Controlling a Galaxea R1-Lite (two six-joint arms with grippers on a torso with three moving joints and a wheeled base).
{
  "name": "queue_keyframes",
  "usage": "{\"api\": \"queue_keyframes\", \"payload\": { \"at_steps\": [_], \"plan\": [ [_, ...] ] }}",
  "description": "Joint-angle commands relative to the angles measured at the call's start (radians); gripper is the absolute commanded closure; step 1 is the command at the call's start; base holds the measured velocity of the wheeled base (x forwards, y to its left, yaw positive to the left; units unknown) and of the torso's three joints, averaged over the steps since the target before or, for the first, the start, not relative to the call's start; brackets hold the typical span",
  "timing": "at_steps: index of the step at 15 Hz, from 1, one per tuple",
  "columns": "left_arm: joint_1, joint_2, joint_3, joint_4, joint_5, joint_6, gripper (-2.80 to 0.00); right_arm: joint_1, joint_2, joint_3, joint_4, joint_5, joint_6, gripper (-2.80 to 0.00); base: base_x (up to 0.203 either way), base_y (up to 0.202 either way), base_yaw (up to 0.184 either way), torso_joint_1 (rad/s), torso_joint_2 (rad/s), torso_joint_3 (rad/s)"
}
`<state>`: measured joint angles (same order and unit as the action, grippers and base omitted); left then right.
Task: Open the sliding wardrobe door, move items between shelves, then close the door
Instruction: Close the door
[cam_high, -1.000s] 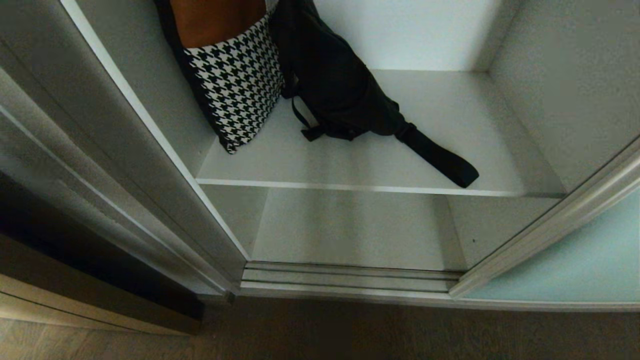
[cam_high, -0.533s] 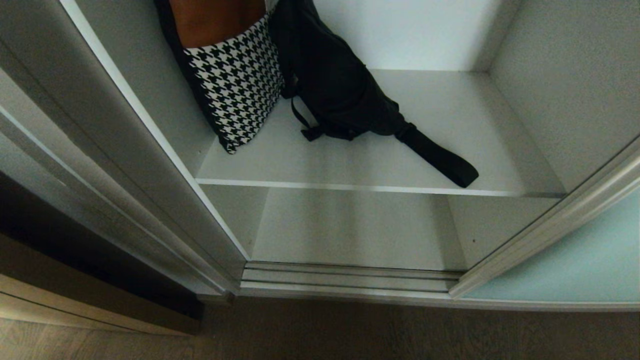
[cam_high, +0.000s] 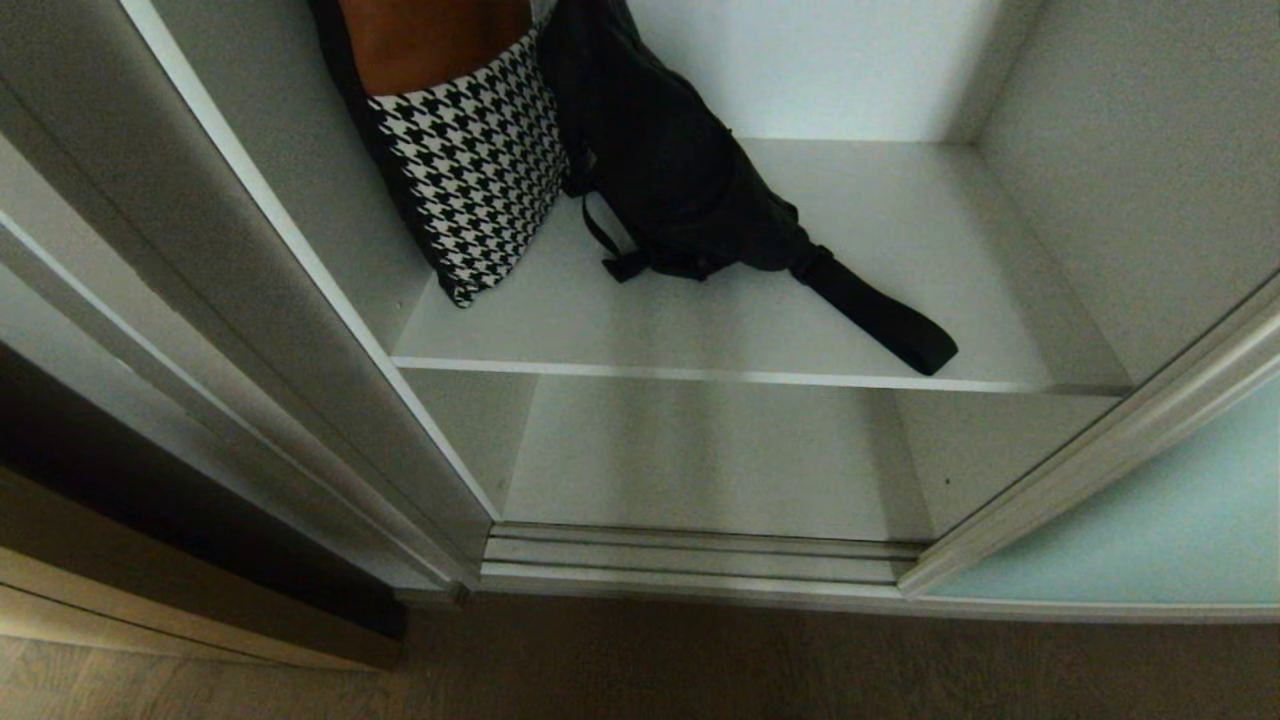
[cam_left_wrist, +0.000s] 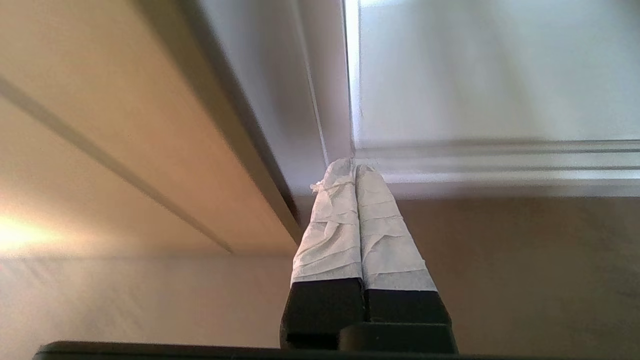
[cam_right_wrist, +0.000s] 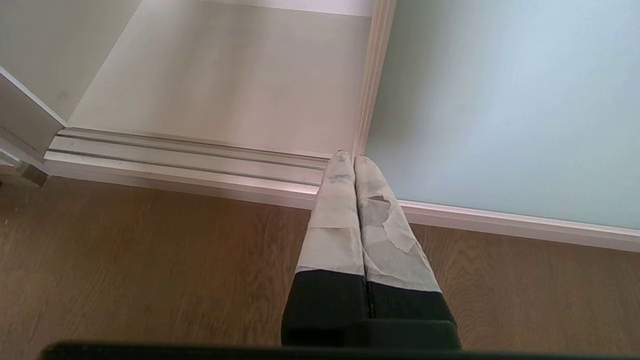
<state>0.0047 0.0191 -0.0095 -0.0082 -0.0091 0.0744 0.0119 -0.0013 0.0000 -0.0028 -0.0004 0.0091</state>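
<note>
Wooden flooring (cam_high: 700, 670) runs in front of an open wardrobe whose ribbed silver floor track (cam_high: 700, 555) crosses the head view at 6 o'clock. Sliding door (cam_high: 1150, 530), a frosted blue-green pane in a pale metal frame, stands drawn aside at 4 o'clock, leaving the interior exposed. Upper shelf (cam_high: 720, 330) carries both bags at 12 o'clock: the houndstooth bag (cam_high: 475, 180) leans upright against the left wall, and the black pouch (cam_high: 665, 170) is just beside it on the right, its strap (cam_high: 880, 320) trailing toward the front edge at 2 o'clock. Lower shelf (cam_high: 700, 460) lies beneath it. Neither arm appears in the head view. Left gripper (cam_left_wrist: 354, 167) hangs above the floor near the track's left end, its taped fingers pressed together on nothing. Right gripper (cam_right_wrist: 348, 157) is likewise closed and empty, pointing at the door's lower frame corner.
</note>
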Motion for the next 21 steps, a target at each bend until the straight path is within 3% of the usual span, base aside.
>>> {"api": "queue_keyframes", "payload": {
  "at_steps": [1, 3, 5, 7, 9, 12, 14, 21],
  "plan": [
    [0.001, -0.016, 0.009, 0.01, 0.0, -0.008, 0.0, 0.0, 0.0, 0.0, 0.0, 0.0, 0.0, 0.0, 0.0, 0.0, 0.0, 0.0, 0.0, 0.0],
    [0.0, -0.015, 0.007, 0.017, -0.019, 0.112, 0.0, 0.0, 0.0, 0.0, 0.0, 0.0, 0.0, 0.0, 0.0, 0.0, 0.0, 0.0, 0.0, 0.0],
    [0.001, -0.017, 0.007, 0.019, -0.025, 0.068, 0.0, 0.0, 0.0, 0.0, 0.0, 0.0, 0.0, 0.0, 0.0, 0.0, 0.0, 0.0, 0.0, 0.0],
    [0.001, -0.017, 0.008, 0.011, -0.004, -0.027, 0.0, 0.0, 0.0, 0.0, 0.0, 0.0, 0.0, 0.0, 0.0, 0.0, 0.0, 0.0, 0.0, 0.0],
    [0.001, -0.018, 0.008, 0.01, 0.006, -0.044, 0.0, 0.0, 0.0, 0.0, 0.0, 0.0, 0.0, 0.0, 0.0, 0.0, 0.0, 0.0, 0.0, 0.0],
    [0.0, -0.018, 0.008, 0.014, 0.006, -0.008, 0.0, 0.0, 0.0, 0.0, 0.0, 0.0, 0.0, 0.0, 0.0, 0.0, 0.0, 0.0, 0.0, 0.0],
    [0.0, -0.016, 0.007, 0.018, -0.029, 0.071, 0.0, 0.001, 0.0, 0.0, 0.0, 0.0, 0.0, 0.0, 0.0, 0.0, 0.0, 0.0, 0.0, 0.0],
    [0.001, -0.016, 0.01, 0.013, -0.02, 0.007, 0.0, 0.0, 0.0, 0.0, 0.0, 0.0, 0.0, 0.0, 0.0, 0.0, 0.0, 0.0, 0.0, 0.0]
  ]
}}
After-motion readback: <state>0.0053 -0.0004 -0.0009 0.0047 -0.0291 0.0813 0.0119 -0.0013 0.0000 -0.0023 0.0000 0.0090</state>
